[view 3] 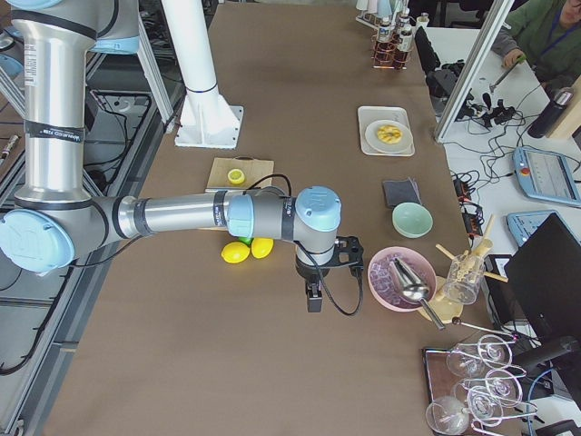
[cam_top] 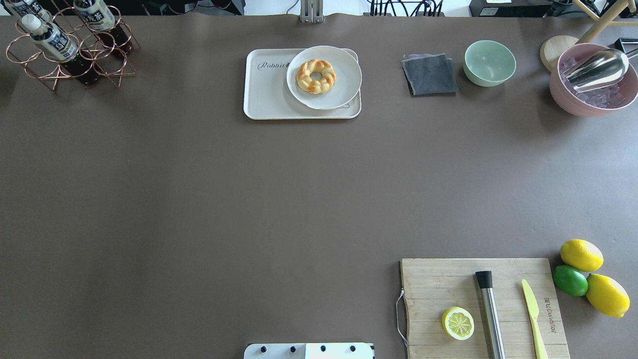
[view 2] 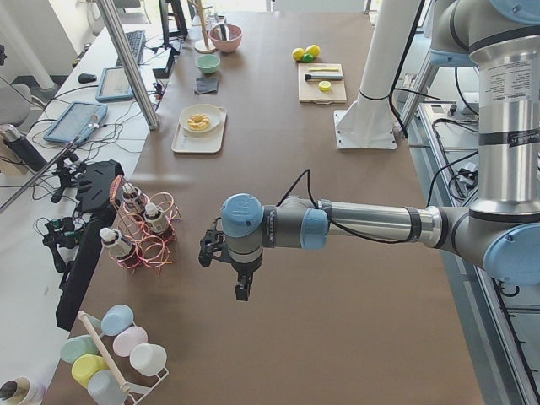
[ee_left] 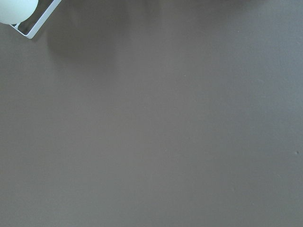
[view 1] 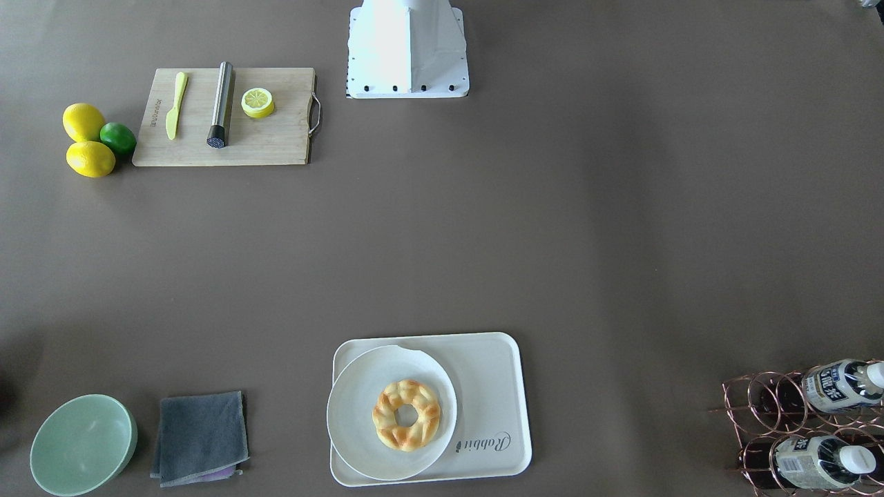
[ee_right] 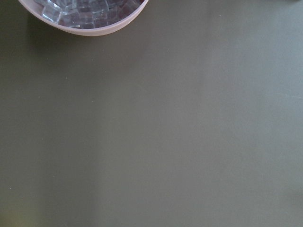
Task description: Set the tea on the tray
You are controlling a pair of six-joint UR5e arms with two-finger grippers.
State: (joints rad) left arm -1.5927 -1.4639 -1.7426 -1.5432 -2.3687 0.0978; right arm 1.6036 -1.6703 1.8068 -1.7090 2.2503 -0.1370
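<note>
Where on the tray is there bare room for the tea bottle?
The tray is bare on its script side, between the plate and the rim toward the bottle rack. The other half is crowded: the plate with pastry covers it.

Surface: long table (cam_top: pixel 199 199) lay under a matte brown covering | Side: white bench (view 2: pixel 93 110) ran along one edge, strewn with tablets (view 2: pixel 72 122), a keyboard (view 2: pixel 135 44) and cables | Frame: slanted aluminium post (view 2: pixel 126 59) rose between them | Floor (view 3: pixel 27 381): grey | Light: soft, even, with a pale sheen on the brown
</note>
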